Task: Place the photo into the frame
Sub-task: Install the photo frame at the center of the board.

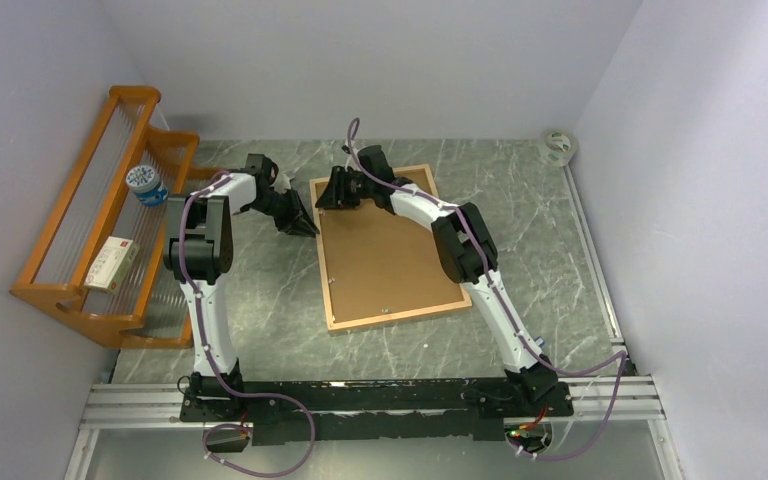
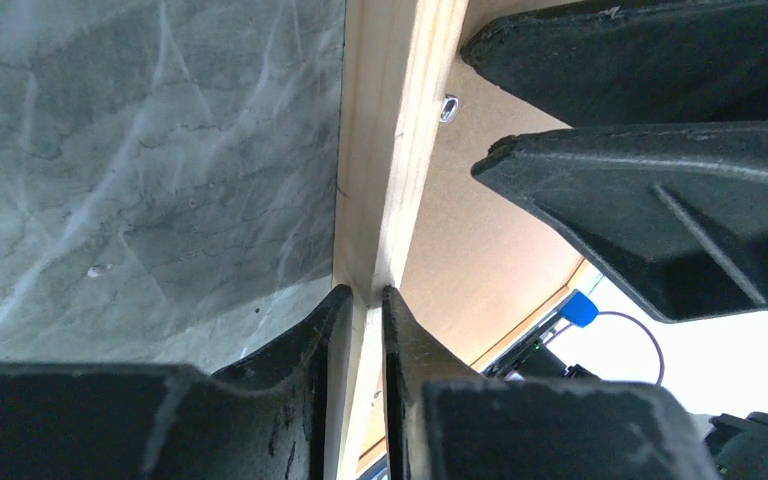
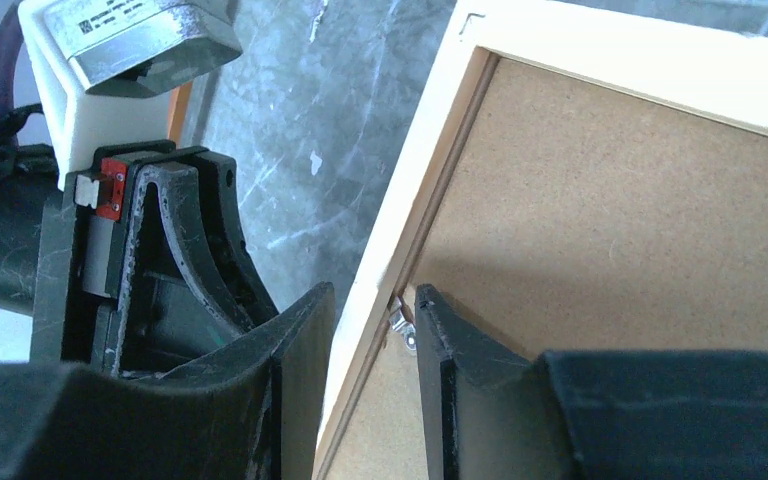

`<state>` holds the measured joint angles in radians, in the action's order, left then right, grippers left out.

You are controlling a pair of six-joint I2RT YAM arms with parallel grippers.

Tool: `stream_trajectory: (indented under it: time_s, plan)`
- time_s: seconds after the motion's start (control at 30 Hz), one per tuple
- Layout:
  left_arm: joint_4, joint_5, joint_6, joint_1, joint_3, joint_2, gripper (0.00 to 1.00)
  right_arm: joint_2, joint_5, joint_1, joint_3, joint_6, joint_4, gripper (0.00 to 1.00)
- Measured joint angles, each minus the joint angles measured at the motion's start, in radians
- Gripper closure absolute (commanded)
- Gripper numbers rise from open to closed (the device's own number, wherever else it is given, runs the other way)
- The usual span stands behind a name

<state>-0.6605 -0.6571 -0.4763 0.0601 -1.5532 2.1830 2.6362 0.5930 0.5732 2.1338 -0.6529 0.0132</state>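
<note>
Left gripper is closed to a narrow gap on the left rail of the frame, one finger on each side of the light wood, which fills the space between them; right gripper straddles the same rail further toward the far corner, its jaws narrow, one finger outside the rail over the table and the other inside over the backing board; whether these fingers actually pinch the wood cannot be told; a small metal tab sits on the inner side of the rail, just beside the inner finger; the two grippers are near each other, and the right one fills the upper right of the left wrist view; the frame lies back side up on the marbled grey table, centre of the workspace, slightly rotated, brown board filling the opening; an orange wooden rack stands at the table's left edge, well apart from the frame, carrying a blue-capped bottle and a small box; a tape roll rests at the far right corner.
</note>
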Motion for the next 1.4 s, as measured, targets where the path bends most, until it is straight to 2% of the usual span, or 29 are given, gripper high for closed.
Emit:
stream_trajectory:
  time_s: [0.47, 1.03, 1.13, 1.23, 1.4]
  plan:
    - [-0.035, 0.014, 0.0, 0.0, -0.026, 0.014, 0.81, 0.048, 0.108, 0.005, 0.105, 0.206, 0.099, 0.65]
    - [-0.048, 0.008, 0.0, 0.0, -0.038, 0.023, 0.82, 0.055, 0.174, 0.007, 0.115, 0.331, 0.119, 0.69]
    - [-0.048, 0.008, 0.0, 0.0, -0.038, 0.023, 0.82, 0.055, 0.178, 0.007, 0.115, 0.34, 0.124, 0.66]
    - [-0.048, 0.008, -0.001, 0.0, -0.038, 0.023, 0.82, 0.055, 0.174, 0.007, 0.115, 0.327, 0.122, 0.57]
    - [-0.048, 0.007, -0.006, 0.0, -0.038, 0.023, 0.81, 0.023, 0.119, 0.011, 0.071, 0.23, 0.093, 0.54]
